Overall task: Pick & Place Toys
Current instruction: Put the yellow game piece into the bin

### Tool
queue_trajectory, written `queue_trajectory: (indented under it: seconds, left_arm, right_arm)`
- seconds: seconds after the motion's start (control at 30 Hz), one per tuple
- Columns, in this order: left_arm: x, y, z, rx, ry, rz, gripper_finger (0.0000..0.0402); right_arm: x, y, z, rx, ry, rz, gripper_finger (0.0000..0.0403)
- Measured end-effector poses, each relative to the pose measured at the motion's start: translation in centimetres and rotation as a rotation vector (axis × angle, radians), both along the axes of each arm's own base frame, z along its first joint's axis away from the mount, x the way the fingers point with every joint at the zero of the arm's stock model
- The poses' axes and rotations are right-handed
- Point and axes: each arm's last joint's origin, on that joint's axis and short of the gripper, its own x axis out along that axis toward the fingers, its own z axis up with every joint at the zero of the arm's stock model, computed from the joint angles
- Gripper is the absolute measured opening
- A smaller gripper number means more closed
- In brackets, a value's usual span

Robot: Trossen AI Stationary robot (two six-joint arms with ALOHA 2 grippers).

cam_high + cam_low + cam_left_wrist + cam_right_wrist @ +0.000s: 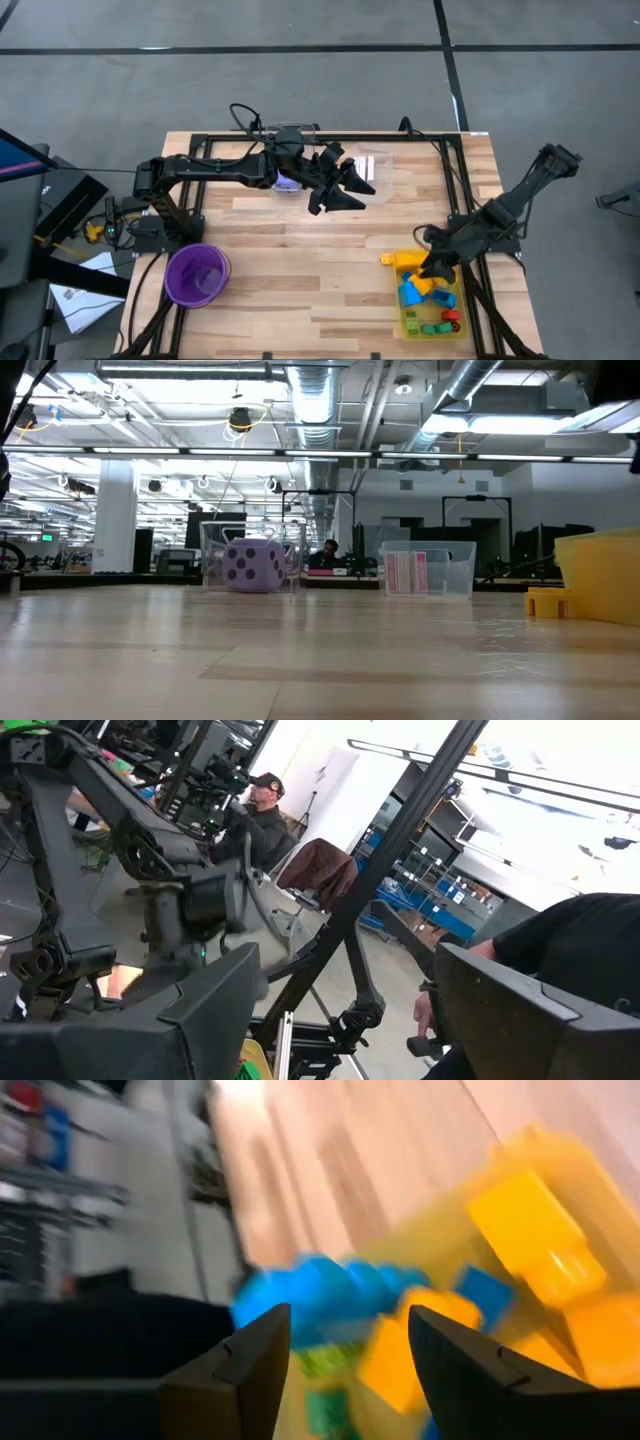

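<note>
Your left arm reaches from the table's left side across toward the middle, its wrist turned sideways, and the left end effector (345,185) sits raised there with its two fingers (200,1020) spread wide apart, nothing between them. Your right arm comes in from the right edge, angled down and inward; the right end effector (437,265) points downward, fingers (240,1370) parted, gripping nothing visible.

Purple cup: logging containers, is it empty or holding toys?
Empty: from above, the purple cup shows only its own purple inside, no toys.
</note>
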Motion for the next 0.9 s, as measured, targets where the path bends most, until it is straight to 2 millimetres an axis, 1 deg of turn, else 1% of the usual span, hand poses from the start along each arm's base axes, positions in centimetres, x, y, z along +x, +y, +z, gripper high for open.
queue_trajectory:
  seconds: [0.13, 0.2, 0.3, 0.4, 0.47, 0.57, 0.73, 0.83, 0.9]
  left_arm:
    - [0.0, 0.0, 0.0, 0.005, -0.002, 0.004, 0.0296]
    - [0.1, -0.2, -0.1, 0.022, -0.005, 0.035, 0.0296]
    - [0.3, -0.7, -0.4, 0.074, 0.001, 0.118, 0.0296]
    - [0.5, -1.4, -0.9, 0.124, 0.039, 0.262, 0.0296]
    - [0.6, -2.0, -1.5, 0.195, 0.079, 0.358, 0.0296]
    - [0.6, -3.2, -1.9, 0.317, 0.106, 0.449, 0.0296]
    - [0.5, -4.6, -2.1, 0.435, 0.11, 0.56, 0.0305]
    - [0.5, -5.1, -2.4, 0.51, 0.135, 0.583, 0.0314]
    - [0.5, -5.3, -2.4, 0.517, 0.135, 0.579, 0.0319]
  right_arm:
    - [-0.3, -0.5, 1.7, 0.048, -0.182, -0.033, 0.0196]
    - [-0.6, -0.9, 2.7, 0.065, -0.287, -0.054, 0.0196]
    - [-1.0, -1.5, 4.0, 0.073, -0.433, -0.101, 0.0196]
    - [-1.5, -2.2, 5.0, 0.076, -0.545, -0.153, 0.0196]
    - [-2.0, -2.6, 5.6, 0.083, -0.606, -0.182, 0.0196]
    - [-2.5, -3.2, 6.0, 0.086, -0.657, -0.213, 0.0196]
    - [-3.3, -4.0, 6.5, 0.079, -0.719, -0.252, 0.0196]
    - [-3.5, -4.2, 6.6, 0.079, -0.734, -0.264, 0.0196]
    - [-3.6, -4.3, 6.6, 0.077, -0.737, -0.275, 0.0196]
